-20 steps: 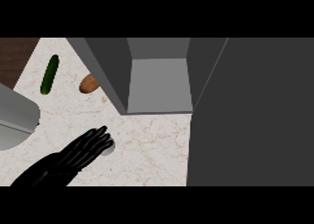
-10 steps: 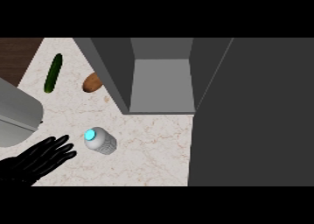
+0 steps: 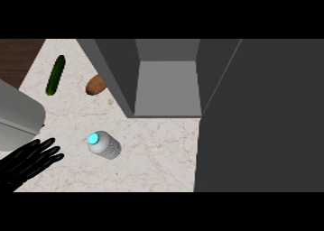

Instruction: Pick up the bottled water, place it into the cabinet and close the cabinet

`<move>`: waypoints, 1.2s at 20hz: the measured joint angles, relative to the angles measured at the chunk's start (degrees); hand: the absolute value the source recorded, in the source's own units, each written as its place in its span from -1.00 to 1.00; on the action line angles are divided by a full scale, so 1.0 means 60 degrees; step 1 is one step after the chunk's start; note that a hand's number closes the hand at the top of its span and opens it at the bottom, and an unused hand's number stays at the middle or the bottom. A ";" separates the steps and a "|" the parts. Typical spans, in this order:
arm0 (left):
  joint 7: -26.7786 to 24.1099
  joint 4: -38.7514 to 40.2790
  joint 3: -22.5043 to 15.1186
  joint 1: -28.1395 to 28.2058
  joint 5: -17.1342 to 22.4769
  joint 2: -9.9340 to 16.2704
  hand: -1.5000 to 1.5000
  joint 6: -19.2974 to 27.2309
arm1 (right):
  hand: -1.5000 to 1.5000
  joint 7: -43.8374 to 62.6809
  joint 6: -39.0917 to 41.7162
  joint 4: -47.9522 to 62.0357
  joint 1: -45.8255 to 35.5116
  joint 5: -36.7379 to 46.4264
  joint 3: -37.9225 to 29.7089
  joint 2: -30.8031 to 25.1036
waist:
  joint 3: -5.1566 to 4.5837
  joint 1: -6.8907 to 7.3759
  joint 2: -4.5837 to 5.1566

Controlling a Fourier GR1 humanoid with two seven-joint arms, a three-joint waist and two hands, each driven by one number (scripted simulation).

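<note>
At the counter's [image 3: 157, 167] lower left edge, a black hand [image 3: 24, 164] lies with fingers spread and straight, holding nothing; its side cannot be told from this view. Behind it, along the left edge, sits a grey appliance [image 3: 11, 117], with a cucumber [image 3: 55, 75] and a brown potato [image 3: 95, 85] toward the far edge. The bottled water [image 3: 103, 144], blue cap up, stands just beside the fingertips, apart from them, in the counter's middle-left. Right of it the cabinet [image 3: 168, 85] stands open, its door [image 3: 270, 117] swung out. The pick-up is not yet made: the hand must close round the bottle.
</note>
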 measured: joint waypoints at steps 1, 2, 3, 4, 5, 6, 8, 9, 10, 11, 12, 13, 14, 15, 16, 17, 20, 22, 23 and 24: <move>-0.0030 0.0122 0.0046 -0.0096 -0.0086 -0.0117 -1.00 -0.0087 | -1.00 -0.0121 0.0055 0.0011 0.0099 0.0027 0.0019 0.0003 | -0.0001 -0.0004 -0.0001; -0.0058 0.0338 0.0108 -0.0179 -0.0151 -0.0202 -1.00 -0.0203 | -1.00 -0.0225 0.0061 0.0103 0.0098 0.0128 0.0054 0.0027 | -0.0001 -0.0007 -0.0001; -0.0029 0.0442 0.0177 -0.0302 -0.0046 -0.0167 -1.00 -0.0232 | -1.00 -0.0191 0.0064 0.0088 0.0057 0.0118 0.0029 0.0000 | -0.0001 -0.0007 0.0002; -0.0024 0.0465 0.0244 -0.0276 -0.0069 -0.0211 -1.00 -0.0286 | -1.00 -0.0213 0.0084 -0.0003 0.0147 0.0112 0.0062 -0.0002 | 0.0000 -0.0005 0.0002; -0.0015 0.0697 0.0325 -0.0469 -0.0074 -0.0222 -1.00 -0.0295 | -1.00 -0.0160 0.0109 -0.0101 0.0224 0.0035 0.0041 -0.0041 | 0.0000 -0.0014 0.0002; -0.0057 0.0856 0.0388 -0.0498 -0.0249 -0.0340 -1.00 -0.0381 | -1.00 -0.0257 0.0177 0.0057 0.0152 -0.0088 -0.0128 -0.0076 | -0.0002 -0.0011 0.0001; -0.0118 0.1276 0.0511 -0.0726 -0.0488 -0.0519 -1.00 -0.0462 | -1.00 -0.0557 0.0298 0.0147 0.0440 0.0091 0.0041 -0.0023 | -0.0001 -0.0026 0.0002; -0.0138 0.1548 0.0616 -0.0988 -0.0508 -0.0520 -1.00 -0.0465 | -1.00 -0.0694 0.0324 0.0234 0.0467 0.0193 0.0105 0.0009 | -0.0002 -0.0035 0.0004; -0.0176 0.1807 0.0719 -0.1213 -0.0614 -0.0564 -1.00 -0.0478 | -1.00 -0.0772 0.0371 0.0267 0.0482 0.0167 0.0066 -0.0011 | -0.0001 -0.0039 0.0005; -0.0188 0.1893 0.0760 -0.1305 -0.0740 -0.0674 -1.00 -0.0451 | -1.00 -0.0809 0.0408 0.0202 0.0584 0.0138 0.0038 -0.0045 | -0.0001 -0.0038 0.0005; -0.0349 0.2175 0.0872 -0.1408 -0.1071 -0.0844 -1.00 -0.0592 | -1.00 -0.0922 0.0431 0.0262 0.0602 0.0189 0.0047 -0.0030 | -0.0001 -0.0040 0.0005; -0.0474 0.2479 0.0966 -0.1531 -0.1374 -0.0947 -1.00 -0.0742 | -1.00 -0.0975 0.0416 0.0331 0.0599 0.0252 0.0088 0.0003 | -0.0002 -0.0041 0.0006; -0.0539 0.2678 0.1014 -0.1721 -0.1648 -0.1060 -1.00 -0.0766 | -1.00 -0.0981 0.0368 0.0286 0.0658 0.0344 0.0211 0.0041 | -0.0002 -0.0044 0.0008; -0.0591 0.2808 0.1068 -0.1866 -0.1826 -0.1124 -1.00 -0.0777 | -1.00 -0.1139 0.0413 0.0425 0.0692 0.0422 0.0282 0.0063 | -0.0004 -0.0044 0.0006; -0.0761 0.3094 0.1183 -0.1994 -0.2104 -0.1165 -1.00 -0.0968 | -1.00 -0.1061 0.0350 0.0391 0.0609 0.0481 0.0333 0.0079 | -0.0002 -0.0042 0.0009; -0.0964 0.3389 0.1277 -0.2142 -0.2429 -0.1291 -1.00 -0.1105 | -1.00 -0.1076 0.0415 0.0277 0.0753 0.0451 0.0357 0.0016 | -0.0004 -0.0050 0.0010; -0.1421 0.3916 0.1429 -0.2628 -0.3395 -0.1621 -1.00 -0.1249 | -1.00 -0.1407 0.0617 0.0374 0.0970 0.0429 0.0328 -0.0083 | -0.0007 -0.0064 0.0008; -0.1749 0.4264 0.1560 -0.2930 -0.4092 -0.1761 -1.00 -0.1285 | -1.00 -0.1446 0.0651 0.0261 0.1120 0.0452 0.0403 -0.0120 | -0.0006 -0.0071 0.0010; -0.1963 0.4563 0.1653 -0.3071 -0.4427 -0.1771 -1.00 -0.1356 | -1.00 -0.1459 0.0655 0.0378 0.1002 0.0456 0.0384 -0.0123 | -0.0007 -0.0069 0.0012; -0.2101 0.4825 0.1662 -0.3300 -0.4775 -0.1874 -1.00 -0.1329 | -1.00 -0.1464 0.0703 0.0351 0.1000 0.0412 0.0354 -0.0174 | -0.0006 -0.0076 0.0016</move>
